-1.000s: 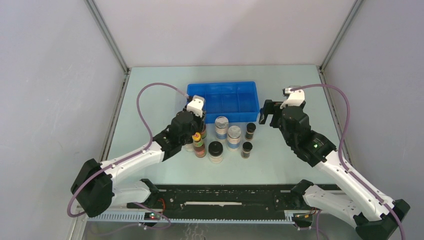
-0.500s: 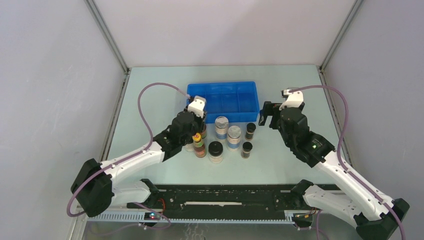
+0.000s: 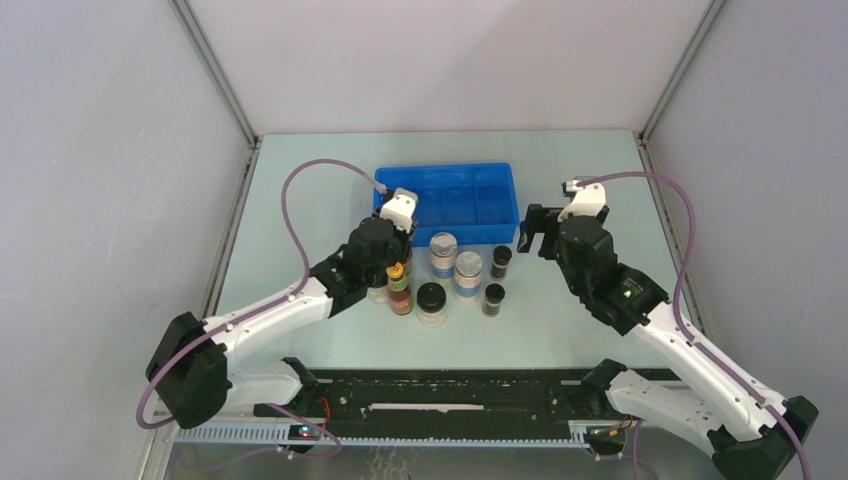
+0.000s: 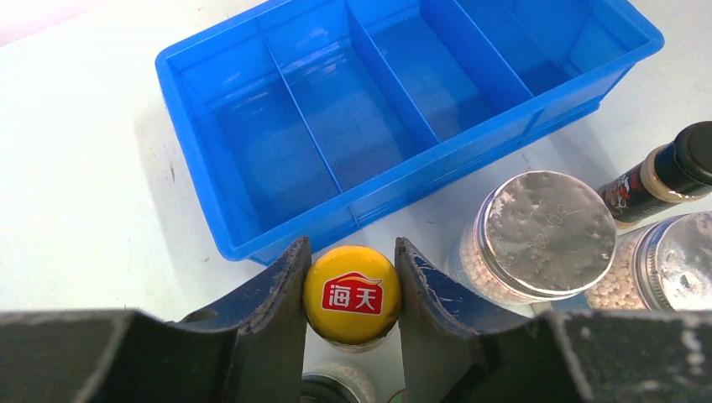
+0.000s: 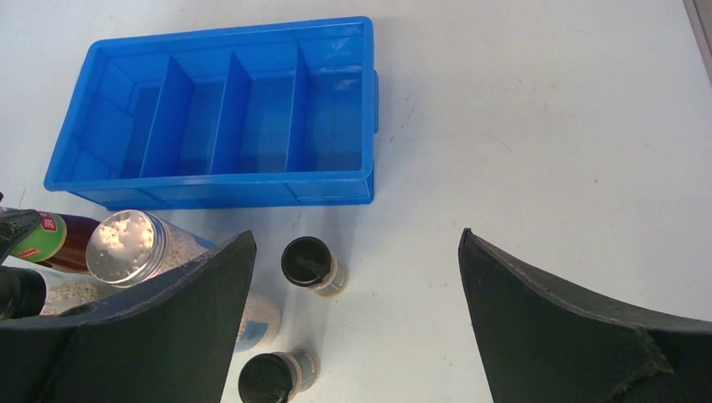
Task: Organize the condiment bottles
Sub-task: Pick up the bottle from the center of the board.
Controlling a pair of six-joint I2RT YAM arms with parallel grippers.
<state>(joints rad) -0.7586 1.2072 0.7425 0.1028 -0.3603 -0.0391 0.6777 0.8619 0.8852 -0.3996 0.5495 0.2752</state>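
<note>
A: What has the left gripper (image 4: 350, 267) got?
B: One yellow-capped bottle (image 4: 351, 295), clamped by the cap between its fingers. The second bottle (image 3: 400, 293) stands just behind it.
A: And the rest?
B: Two silver jars (image 4: 541, 235) (image 4: 672, 259) just to its right. Two black-lid jars: one (image 3: 431, 301) behind, one (image 3: 378, 293) half hidden under the left arm. Two vials (image 5: 306, 262) (image 5: 270, 378) sit by the left finger of the right gripper (image 5: 357, 239), which gapes wide, holding nothing.
A: The tray (image 4: 470, 155)?
B: One, four compartments, ahead of both grippers.

Blue four-compartment tray (image 3: 446, 168), pale table (image 3: 600, 160)
</note>
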